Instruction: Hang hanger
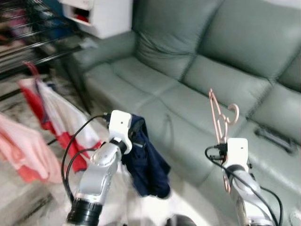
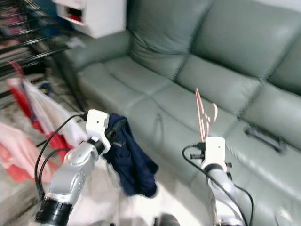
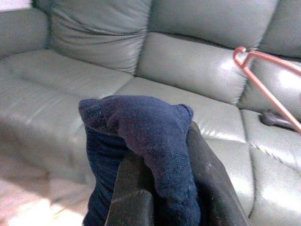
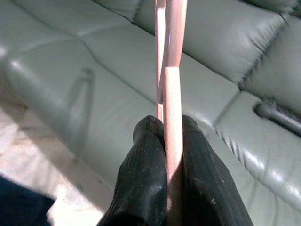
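A pink hanger (image 1: 220,120) stands upright in front of the green sofa (image 1: 197,70), its hook at the top right. My right gripper (image 4: 165,129) is shut on the hanger's (image 4: 172,70) thin bar, one black finger on each side. My left gripper (image 3: 160,160) is shut on a dark navy garment (image 3: 146,136), which drapes over its fingers. That garment (image 1: 146,160) hangs down from the left arm, left of the hanger and apart from it.
A drying rack (image 1: 28,42) with red, white and pink clothes (image 1: 51,117) stands at the left. A white cabinet (image 1: 101,16) is behind the sofa's arm. A dark object (image 1: 275,139) lies on the right seat cushion. Pale floor shows below.
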{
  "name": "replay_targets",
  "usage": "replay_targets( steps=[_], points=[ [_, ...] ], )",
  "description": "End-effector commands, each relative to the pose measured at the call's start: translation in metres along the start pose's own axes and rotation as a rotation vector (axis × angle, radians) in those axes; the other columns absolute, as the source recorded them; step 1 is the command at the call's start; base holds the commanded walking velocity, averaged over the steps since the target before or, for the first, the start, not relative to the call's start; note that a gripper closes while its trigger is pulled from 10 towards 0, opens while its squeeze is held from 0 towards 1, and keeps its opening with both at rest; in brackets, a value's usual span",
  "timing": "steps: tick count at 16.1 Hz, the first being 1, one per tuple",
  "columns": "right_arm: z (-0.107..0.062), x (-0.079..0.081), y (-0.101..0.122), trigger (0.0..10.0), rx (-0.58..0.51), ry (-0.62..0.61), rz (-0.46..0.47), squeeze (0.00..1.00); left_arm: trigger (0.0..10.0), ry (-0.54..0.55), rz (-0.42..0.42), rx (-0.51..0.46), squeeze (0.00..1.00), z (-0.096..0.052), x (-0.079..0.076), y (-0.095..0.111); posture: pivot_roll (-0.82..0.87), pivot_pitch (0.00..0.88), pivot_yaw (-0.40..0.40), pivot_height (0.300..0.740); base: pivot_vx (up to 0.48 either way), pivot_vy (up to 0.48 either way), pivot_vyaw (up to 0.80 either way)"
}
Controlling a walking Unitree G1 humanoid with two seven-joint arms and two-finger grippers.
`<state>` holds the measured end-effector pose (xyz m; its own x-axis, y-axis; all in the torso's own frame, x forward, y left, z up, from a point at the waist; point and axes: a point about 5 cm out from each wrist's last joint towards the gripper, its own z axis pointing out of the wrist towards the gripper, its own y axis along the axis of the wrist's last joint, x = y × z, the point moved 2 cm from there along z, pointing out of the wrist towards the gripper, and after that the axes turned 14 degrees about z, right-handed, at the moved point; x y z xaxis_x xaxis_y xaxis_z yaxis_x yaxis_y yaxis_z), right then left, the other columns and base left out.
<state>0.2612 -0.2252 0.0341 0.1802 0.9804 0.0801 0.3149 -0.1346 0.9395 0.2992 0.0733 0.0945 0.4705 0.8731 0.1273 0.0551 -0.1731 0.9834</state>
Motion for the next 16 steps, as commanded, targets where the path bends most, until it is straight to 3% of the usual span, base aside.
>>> replay_targets(
  steps=[1, 9, 13, 15, 16],
  points=[
    [0.001, 0.004, 0.004, 10.0, -0.017, 0.01, 0.007, 0.0, 10.0, -0.007, 0.017, -0.034, 0.0, 0.002, -0.001, 0.009, -0.05, 0.0, 0.0, 0.74, 0.0, 0.48, 0.0],
    [0.0, 0.01, 0.003, 10.0, -0.025, 0.033, 0.0, 0.0, 10.0, -0.023, 0.072, -0.044, 0.0, 0.002, -0.004, 0.01, -0.05, 0.0, 0.0, 0.74, 0.0, 0.48, 0.0],
    [0.0, 0.013, 0.0, 10.0, -0.021, 0.038, -0.002, 0.0, 10.0, 0.017, 0.23, -0.092, 0.0, 0.008, 0.006, 0.02, -0.04, 0.0, -0.005, 0.74, 0.0, 0.194, 0.0],
    [0.0, 0.017, 0.0, 10.0, -0.023, 0.041, 0.003, 0.0, 10.0, -0.063, 0.208, -0.147, 0.0, 0.009, 0.004, 0.029, -0.04, 0.0, 0.0, 0.74, 0.0, 0.0, 0.0],
    [0.001, 0.018, 0.0, 10.0, -0.025, 0.042, 0.006, 0.0, 10.0, -0.297, 0.182, -0.176, 0.0, 0.004, -0.014, 0.031, -0.03, 0.0, 0.005, 0.74, 0.0, 0.0, 0.0]
  ],
)
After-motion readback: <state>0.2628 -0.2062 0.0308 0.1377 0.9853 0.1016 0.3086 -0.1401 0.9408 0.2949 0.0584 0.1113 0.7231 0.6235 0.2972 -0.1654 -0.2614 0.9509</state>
